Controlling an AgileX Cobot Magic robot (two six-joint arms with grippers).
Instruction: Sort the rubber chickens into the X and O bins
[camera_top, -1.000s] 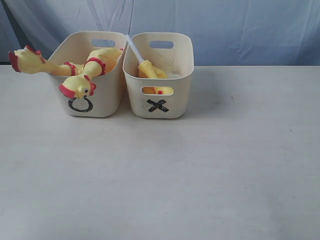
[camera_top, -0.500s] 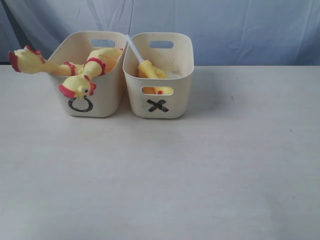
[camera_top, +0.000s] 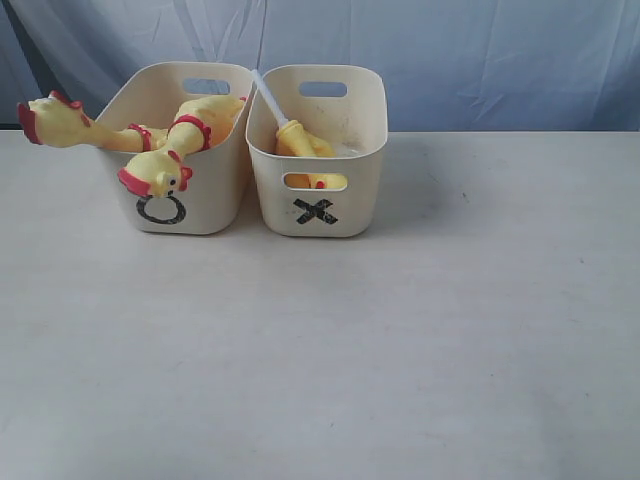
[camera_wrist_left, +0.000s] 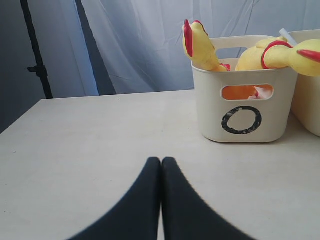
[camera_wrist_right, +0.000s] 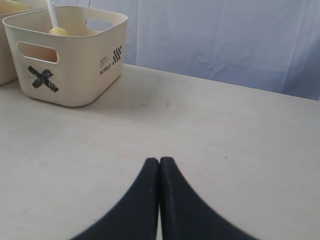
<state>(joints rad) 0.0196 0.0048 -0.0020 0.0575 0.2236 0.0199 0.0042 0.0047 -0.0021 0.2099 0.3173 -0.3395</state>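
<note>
The O bin (camera_top: 215, 190) stands at the back left of the table with the X bin (camera_top: 350, 200) touching its right side. Large yellow rubber chickens fill the O bin: one head (camera_top: 55, 120) sticks out over its left rim, another head (camera_top: 155, 177) hangs over the front above the O mark. A small slim chicken (camera_top: 300, 145) lies inside the X bin. In the left wrist view the O bin (camera_wrist_left: 210, 110) holds chickens (camera_wrist_left: 200, 42). My left gripper (camera_wrist_left: 161, 161) is shut and empty, well short of the bin. My right gripper (camera_wrist_right: 159, 161) is shut and empty, away from the X bin (camera_wrist_right: 85, 80).
A pale stick (camera_top: 268, 98) leans up out of the X bin next to the small chicken. A blue-grey curtain (camera_top: 480, 60) hangs behind the table. A dark stand (camera_wrist_left: 37, 55) is beyond the table's far left edge.
</note>
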